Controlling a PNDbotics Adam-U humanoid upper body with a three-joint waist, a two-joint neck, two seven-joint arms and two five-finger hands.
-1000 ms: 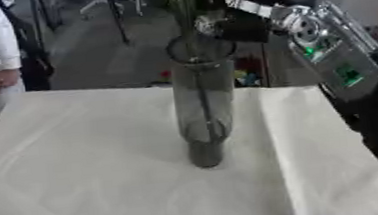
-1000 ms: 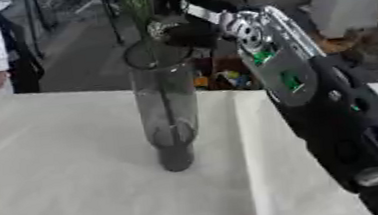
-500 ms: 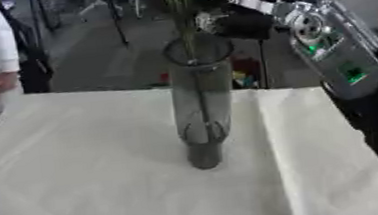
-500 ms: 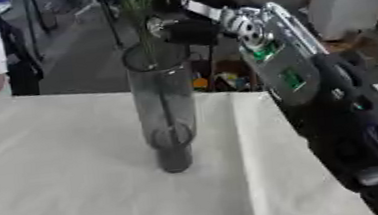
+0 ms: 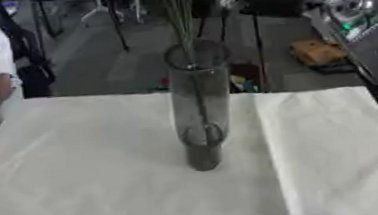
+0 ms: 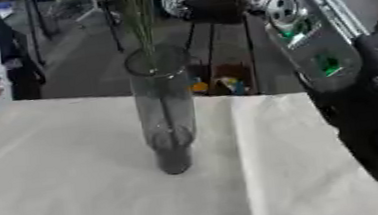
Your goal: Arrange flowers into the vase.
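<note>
The robot's right hand (image 6: 183,3) is up high, just beside the top of the vase (image 6: 164,107), on its right. Its fingers are spread, not pinching. The thin green stems (image 6: 141,19) stand straight up in the vase, reaching out above its rim. The vase stands upright on the white table (image 6: 69,192). The left hand does not show.
</note>
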